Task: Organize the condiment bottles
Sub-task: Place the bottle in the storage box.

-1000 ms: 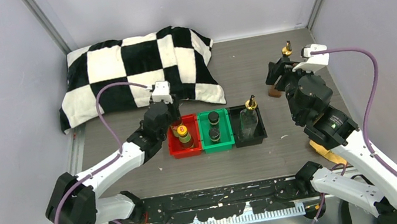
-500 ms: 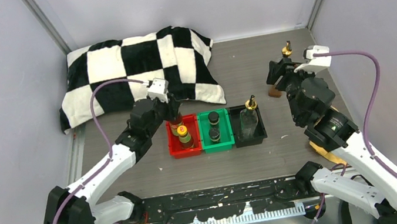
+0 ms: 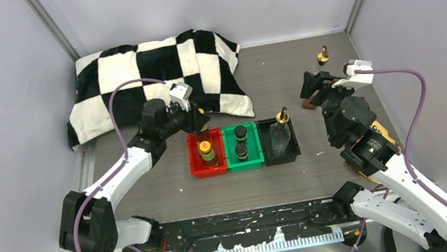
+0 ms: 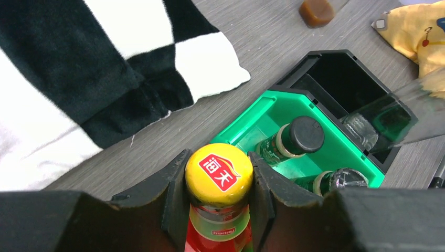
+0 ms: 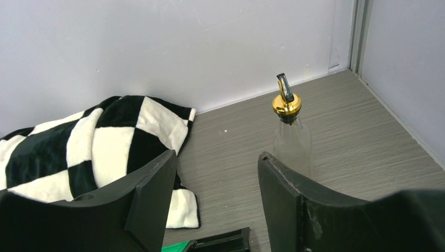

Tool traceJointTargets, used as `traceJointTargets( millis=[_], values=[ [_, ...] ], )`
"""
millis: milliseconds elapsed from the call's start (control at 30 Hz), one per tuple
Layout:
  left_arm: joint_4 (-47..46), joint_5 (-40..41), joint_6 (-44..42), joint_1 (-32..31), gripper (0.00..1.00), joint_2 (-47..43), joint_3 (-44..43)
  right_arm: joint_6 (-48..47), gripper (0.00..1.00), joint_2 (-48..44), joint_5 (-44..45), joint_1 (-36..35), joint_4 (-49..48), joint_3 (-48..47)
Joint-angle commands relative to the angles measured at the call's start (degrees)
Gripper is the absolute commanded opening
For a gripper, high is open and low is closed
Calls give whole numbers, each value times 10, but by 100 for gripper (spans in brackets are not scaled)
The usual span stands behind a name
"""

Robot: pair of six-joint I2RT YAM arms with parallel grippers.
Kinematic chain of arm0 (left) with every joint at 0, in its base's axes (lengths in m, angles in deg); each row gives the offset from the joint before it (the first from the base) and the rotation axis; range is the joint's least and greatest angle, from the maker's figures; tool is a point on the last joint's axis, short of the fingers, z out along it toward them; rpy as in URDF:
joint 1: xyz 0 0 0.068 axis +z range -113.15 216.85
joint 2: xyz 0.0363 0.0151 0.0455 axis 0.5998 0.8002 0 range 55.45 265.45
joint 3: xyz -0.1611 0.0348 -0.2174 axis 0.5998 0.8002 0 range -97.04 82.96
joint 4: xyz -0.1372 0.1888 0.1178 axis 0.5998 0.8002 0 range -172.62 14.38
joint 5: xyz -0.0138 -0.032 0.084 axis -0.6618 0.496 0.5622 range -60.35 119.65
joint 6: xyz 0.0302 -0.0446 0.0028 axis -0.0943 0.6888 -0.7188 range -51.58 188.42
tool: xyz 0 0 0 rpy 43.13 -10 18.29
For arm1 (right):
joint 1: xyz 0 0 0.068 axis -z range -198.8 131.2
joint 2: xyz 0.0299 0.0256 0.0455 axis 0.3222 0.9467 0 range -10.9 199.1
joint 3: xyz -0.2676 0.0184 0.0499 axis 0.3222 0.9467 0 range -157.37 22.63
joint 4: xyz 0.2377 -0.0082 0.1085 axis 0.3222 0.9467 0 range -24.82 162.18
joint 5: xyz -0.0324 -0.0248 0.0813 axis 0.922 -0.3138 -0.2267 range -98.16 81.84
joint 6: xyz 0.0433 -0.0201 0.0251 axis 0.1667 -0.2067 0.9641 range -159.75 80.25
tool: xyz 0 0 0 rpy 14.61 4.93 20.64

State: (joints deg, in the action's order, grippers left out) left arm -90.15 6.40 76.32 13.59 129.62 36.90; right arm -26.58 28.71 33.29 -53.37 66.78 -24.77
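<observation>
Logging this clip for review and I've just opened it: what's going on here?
It's a sort-by-type job, nearly done. The left gripper is shut on a yellow-capped bottle at the far end of the red tray, where its twin already stands. The green tray holds both black-capped bottles, and the black tray holds one glass pourer bottle. The second glass bottle stands on the table at the far right. The right gripper is open and facing it, not touching.
</observation>
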Motion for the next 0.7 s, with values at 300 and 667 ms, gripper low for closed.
traceJointTargets(
  millis=[300, 667],
  values=[
    [-304, -31, -52, 2, 0, -27, 96, -3, 64, 5, 5, -3, -69, 18],
    [-370, -10, -108, 1, 0, -31, 144, -2, 64, 8, 1, -3, -76, 21]
  ],
)
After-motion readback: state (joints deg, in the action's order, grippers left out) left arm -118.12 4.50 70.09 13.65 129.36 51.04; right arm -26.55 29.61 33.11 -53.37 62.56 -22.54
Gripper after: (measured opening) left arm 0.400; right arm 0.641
